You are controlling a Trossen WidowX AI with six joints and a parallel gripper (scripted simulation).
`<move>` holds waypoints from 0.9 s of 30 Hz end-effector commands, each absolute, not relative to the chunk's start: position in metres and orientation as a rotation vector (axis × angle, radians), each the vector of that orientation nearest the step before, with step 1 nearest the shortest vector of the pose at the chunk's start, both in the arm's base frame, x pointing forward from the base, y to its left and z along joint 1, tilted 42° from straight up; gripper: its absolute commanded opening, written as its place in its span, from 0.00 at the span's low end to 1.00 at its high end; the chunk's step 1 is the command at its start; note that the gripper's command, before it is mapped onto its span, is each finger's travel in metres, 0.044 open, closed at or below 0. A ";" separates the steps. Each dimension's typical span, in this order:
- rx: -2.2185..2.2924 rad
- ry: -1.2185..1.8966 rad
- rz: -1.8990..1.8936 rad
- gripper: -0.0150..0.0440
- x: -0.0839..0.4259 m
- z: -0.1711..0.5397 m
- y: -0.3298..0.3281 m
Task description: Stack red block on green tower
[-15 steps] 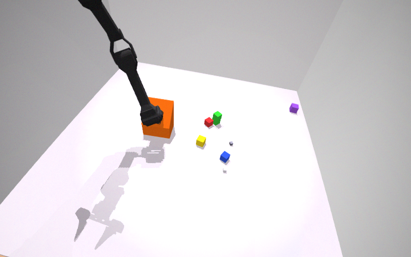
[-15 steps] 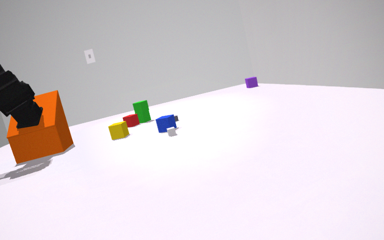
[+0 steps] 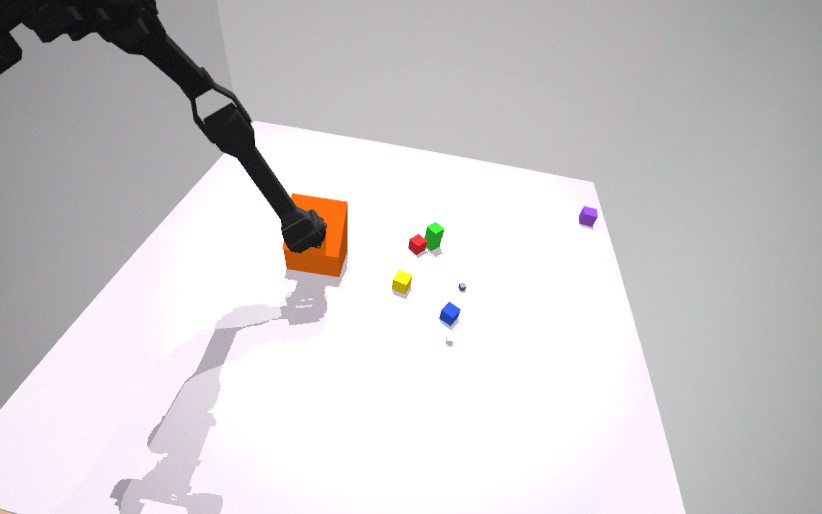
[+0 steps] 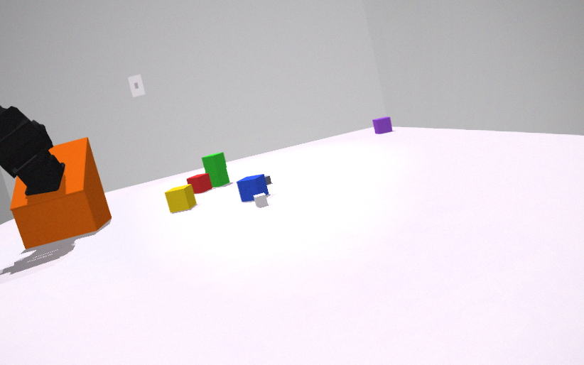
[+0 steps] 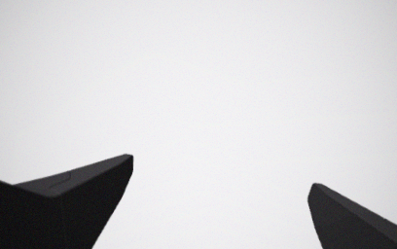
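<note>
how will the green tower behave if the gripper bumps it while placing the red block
The green tower stands taller than it is wide, so a sideways nudge would probably tip it rather than slide it. The red block sits close beside it, so lifting that block likely risks brushing it. Its flat top looks stable for a square landing. The gripper is open and holds nothing.

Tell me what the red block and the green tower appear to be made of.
Red block: flat, uniform color, matte, no grain or gloss; plastic or painted wood, cannot tell which. Green tower: same even matte finish, sharp edges, likely the same material.
</note>
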State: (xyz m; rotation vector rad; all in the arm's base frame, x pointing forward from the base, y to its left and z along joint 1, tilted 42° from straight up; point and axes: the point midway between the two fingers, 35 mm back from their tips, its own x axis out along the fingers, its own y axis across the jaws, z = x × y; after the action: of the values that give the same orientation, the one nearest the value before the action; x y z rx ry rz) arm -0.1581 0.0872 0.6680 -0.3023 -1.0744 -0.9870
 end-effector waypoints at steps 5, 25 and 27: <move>-0.160 -0.750 -0.909 1.00 -0.049 0.672 -0.026; -0.034 0.042 -0.553 1.00 0.265 0.530 -0.104; -0.038 0.114 -0.502 1.00 0.292 0.508 -0.094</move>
State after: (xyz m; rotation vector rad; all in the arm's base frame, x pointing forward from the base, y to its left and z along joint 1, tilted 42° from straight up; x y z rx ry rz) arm 0.2571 -0.1045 0.5398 -0.0253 0.0065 -0.5566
